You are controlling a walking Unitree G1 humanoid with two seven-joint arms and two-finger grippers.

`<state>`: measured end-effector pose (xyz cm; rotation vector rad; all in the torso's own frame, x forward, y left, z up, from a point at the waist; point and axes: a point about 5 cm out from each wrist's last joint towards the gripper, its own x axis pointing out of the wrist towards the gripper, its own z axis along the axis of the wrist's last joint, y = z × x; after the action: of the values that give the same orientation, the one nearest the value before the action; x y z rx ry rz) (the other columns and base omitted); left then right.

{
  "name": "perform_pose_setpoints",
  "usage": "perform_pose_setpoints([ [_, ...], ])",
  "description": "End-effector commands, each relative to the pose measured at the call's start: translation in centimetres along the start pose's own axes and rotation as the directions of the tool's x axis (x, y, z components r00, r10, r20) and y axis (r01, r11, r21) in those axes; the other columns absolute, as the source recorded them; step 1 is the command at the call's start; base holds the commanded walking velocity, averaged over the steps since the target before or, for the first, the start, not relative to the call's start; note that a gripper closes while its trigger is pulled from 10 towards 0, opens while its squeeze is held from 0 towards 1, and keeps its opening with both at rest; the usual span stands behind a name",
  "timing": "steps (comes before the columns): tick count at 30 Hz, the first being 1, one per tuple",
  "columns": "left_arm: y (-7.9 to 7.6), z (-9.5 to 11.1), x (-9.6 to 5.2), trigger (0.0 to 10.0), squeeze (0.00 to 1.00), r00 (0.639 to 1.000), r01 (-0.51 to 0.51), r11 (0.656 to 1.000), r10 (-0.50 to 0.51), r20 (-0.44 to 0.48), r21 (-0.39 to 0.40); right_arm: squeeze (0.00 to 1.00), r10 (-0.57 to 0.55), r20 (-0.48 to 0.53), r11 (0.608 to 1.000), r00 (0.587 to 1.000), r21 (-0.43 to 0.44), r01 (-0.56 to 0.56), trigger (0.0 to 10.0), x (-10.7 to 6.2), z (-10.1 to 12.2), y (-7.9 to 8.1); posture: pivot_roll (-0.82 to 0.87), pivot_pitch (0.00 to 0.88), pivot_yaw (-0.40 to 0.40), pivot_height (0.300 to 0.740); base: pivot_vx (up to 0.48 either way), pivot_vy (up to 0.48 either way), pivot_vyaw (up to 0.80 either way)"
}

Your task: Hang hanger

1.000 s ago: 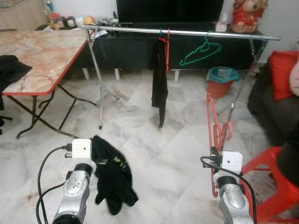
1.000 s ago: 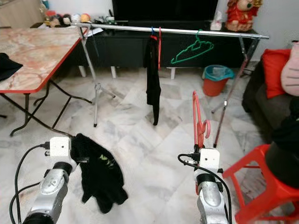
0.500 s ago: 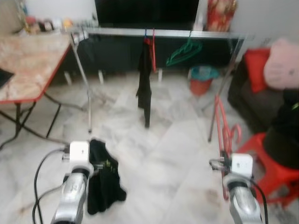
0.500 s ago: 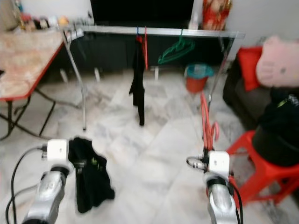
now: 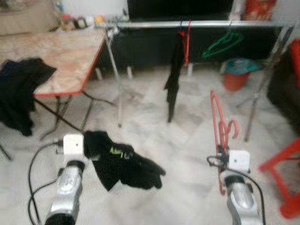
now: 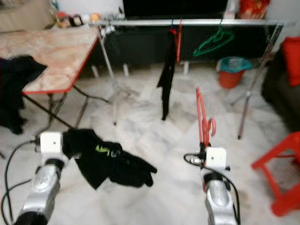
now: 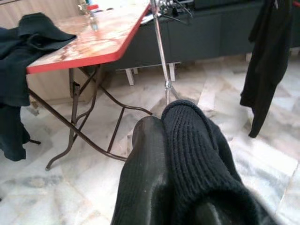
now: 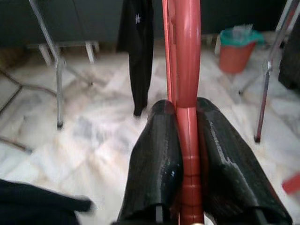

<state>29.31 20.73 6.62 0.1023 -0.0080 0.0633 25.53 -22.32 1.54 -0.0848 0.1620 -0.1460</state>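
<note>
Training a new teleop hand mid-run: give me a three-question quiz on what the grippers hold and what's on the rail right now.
1. True or false: the right gripper is shut on the red hanger.
2. What does the left gripper hold? A) green hanger B) black garment C) nothing
3. Fill in: on the clothes rail, an empty ____ hanger hangs to the right of a hung dark garment.

Key: 1 true; 2 B, the black garment; 3 green.
</note>
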Motion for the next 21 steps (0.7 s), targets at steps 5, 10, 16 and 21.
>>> perform_pose_setpoints([
  [5, 0.6, 0.5, -0.2, 10.0, 0.00, 0.999, -0.048, 0.999, 0.049, 0.024, -0.011, 0.00, -0.014, -0.062, 1.000, 0.998, 0.013, 0.015, 10.0, 0.0, -0.9, -0.3, 0.05, 0.000, -0.010, 0.740, 0.000, 0.439, 0.00],
  [10, 0.7, 0.4, -0.4, 10.0, 0.00, 0.997, -0.078, 0.997, 0.079, 0.024, -0.023, 0.00, 0.003, -0.266, 1.000, 0.964, -0.019, -0.009, 10.0, 0.0, -3.4, -0.1, 0.05, 0.000, -0.014, 0.740, 0.000, 0.442, 0.00],
  [16, 1.0, 0.9, 0.0, 10.0, 0.00, 0.995, -0.094, 0.995, 0.095, 0.035, -0.025, 0.00, 0.002, -0.412, 1.000, 0.911, -0.025, -0.014, 10.0, -0.3, -5.0, 0.4, 0.07, 0.000, -0.017, 0.740, 0.000, 0.441, 0.00],
  [21, 1.2, 1.5, 0.3, 10.0, 0.00, 0.993, -0.105, 0.994, 0.107, 0.055, -0.029, 0.00, -0.003, -0.506, 1.000, 0.863, 0.016, 0.013, 10.0, -1.2, -6.4, 0.7, 0.08, 0.000, -0.019, 0.740, 0.000, 0.441, 0.00],
])
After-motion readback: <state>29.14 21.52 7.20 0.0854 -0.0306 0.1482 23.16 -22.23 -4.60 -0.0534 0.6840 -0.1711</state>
